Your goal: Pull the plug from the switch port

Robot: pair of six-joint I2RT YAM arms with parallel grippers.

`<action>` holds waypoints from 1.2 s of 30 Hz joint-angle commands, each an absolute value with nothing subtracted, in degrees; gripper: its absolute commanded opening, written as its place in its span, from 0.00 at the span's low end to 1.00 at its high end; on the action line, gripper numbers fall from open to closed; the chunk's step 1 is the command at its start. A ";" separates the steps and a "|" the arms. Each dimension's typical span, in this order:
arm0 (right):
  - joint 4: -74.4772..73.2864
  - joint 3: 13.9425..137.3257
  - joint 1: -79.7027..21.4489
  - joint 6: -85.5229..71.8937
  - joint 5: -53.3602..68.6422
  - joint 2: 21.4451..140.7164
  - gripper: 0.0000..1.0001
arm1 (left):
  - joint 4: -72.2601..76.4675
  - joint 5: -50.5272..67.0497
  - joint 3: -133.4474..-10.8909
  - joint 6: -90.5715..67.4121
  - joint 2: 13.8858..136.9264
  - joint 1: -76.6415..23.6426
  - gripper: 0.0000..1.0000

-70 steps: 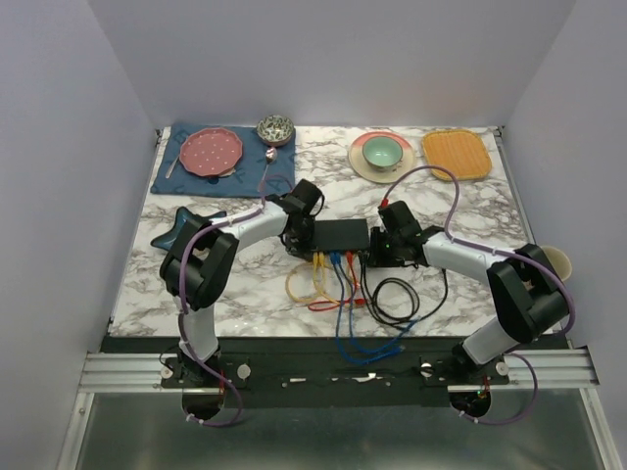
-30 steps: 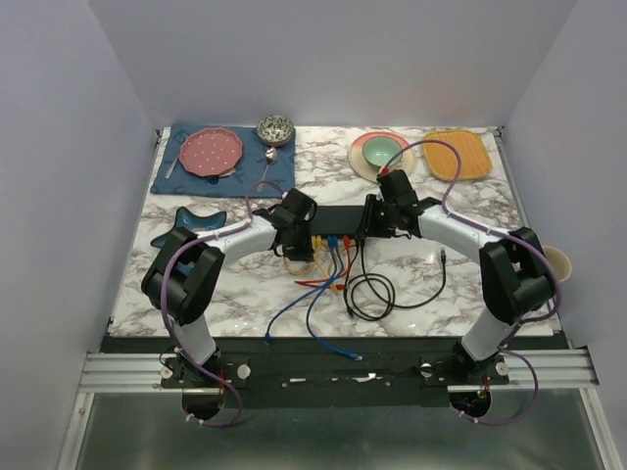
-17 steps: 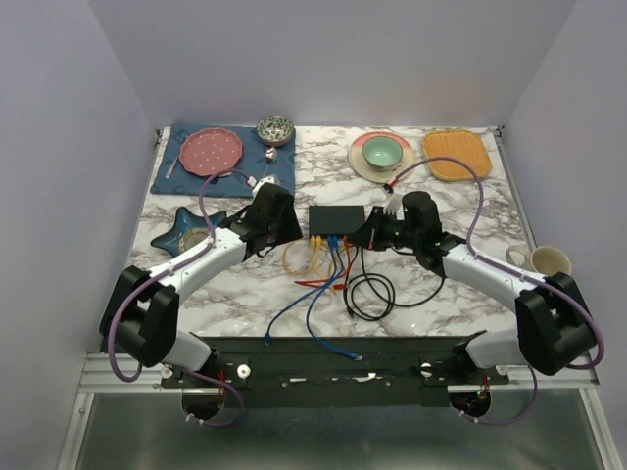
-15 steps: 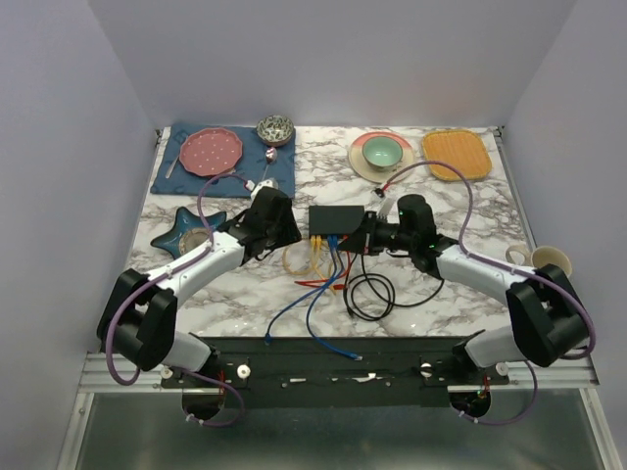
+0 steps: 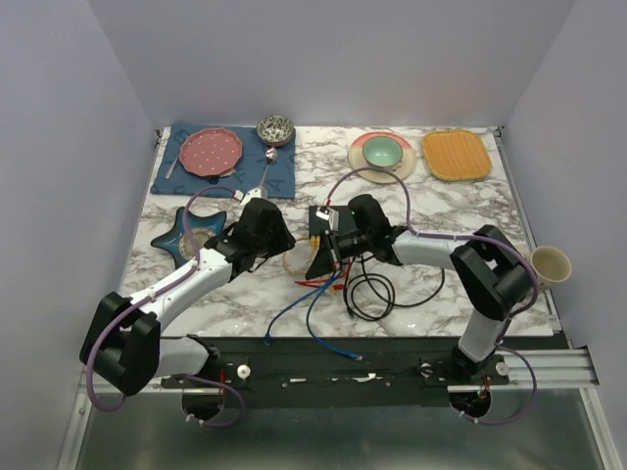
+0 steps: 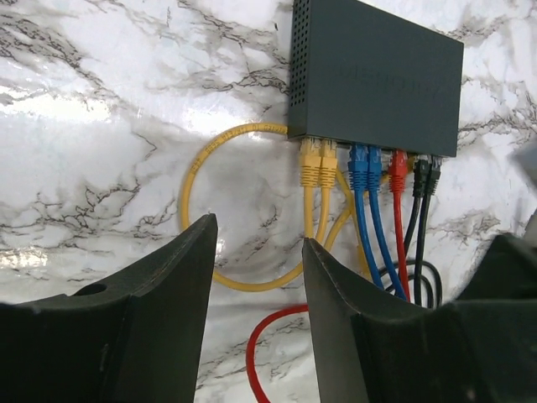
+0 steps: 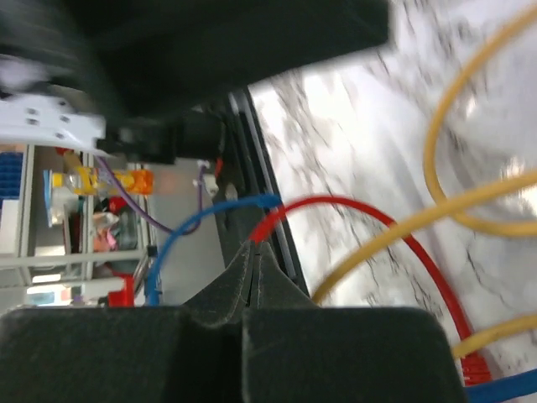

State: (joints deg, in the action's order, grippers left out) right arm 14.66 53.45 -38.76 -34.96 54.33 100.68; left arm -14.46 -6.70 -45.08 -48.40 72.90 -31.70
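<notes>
Switch: flat black box on the marble table, socket edge facing the arms; seven plugs seated: two yellow plugs, two blue, one red, two black. Left gripper: fingers spread, empty, short of the switch, yellow plugs beyond its gap. Right gripper: fingers pressed together on nothing evident, raised above the cables near the socket edge. Hazards: unbraced box likely slides with any pull; closed fingers may snag a neighbouring cable; latch unpressed, plug may hold

Partial cover of the switch by the right hand from above; far corner cropped in left wrist view; blur in parts of right wrist view.
</notes>
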 commanded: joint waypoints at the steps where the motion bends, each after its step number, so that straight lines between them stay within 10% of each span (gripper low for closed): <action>1: 0.18 52.04 -39.46 -28.48 54.85 105.63 0.01 | -13.80 -8.53 -42.54 -50.10 69.97 -31.46 0.56; 11: -4.31 49.39 -39.46 -25.22 47.12 114.26 0.01 | -11.43 -5.98 -41.57 -50.98 71.72 -31.46 0.54; 20: -4.04 52.82 -39.46 -24.70 27.03 92.22 0.07 | -13.71 -10.19 -42.71 -49.13 67.42 -31.46 0.53; 23: -6.15 54.49 -39.46 -23.99 15.09 84.74 0.39 | -15.90 -14.05 -44.03 -49.74 66.36 -31.46 0.62; 24: -6.50 54.58 -39.38 -24.43 12.51 83.16 0.67 | -16.87 -16.32 -44.29 -50.70 66.27 -31.38 0.63; 25: -6.50 54.58 -39.38 -24.52 10.22 81.40 0.79 | -17.48 -17.04 -44.82 -51.32 66.53 -31.12 0.90; 27: -6.94 54.67 -38.76 -25.39 6.51 80.42 1.00 | -20.03 -18.28 -45.70 -55.44 67.58 -29.37 0.99; 31: -6.77 53.36 -37.00 -29.43 4.50 79.28 0.96 | -12.94 -5.93 -46.40 -55.02 72.76 -26.46 0.99; 34: -6.33 48.62 -36.65 -36.98 -10.33 76.21 0.47 | -3.80 -0.37 -45.70 -55.80 75.92 -26.37 0.90; 36: -6.33 43.98 -35.95 -43.82 -19.24 73.50 0.33 | -0.28 3.85 -46.05 -56.69 78.30 -26.45 0.85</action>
State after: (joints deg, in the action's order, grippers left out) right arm -4.38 50.83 -37.04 -31.46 1.28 77.95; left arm -11.07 -6.31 -45.32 -54.39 74.17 -26.30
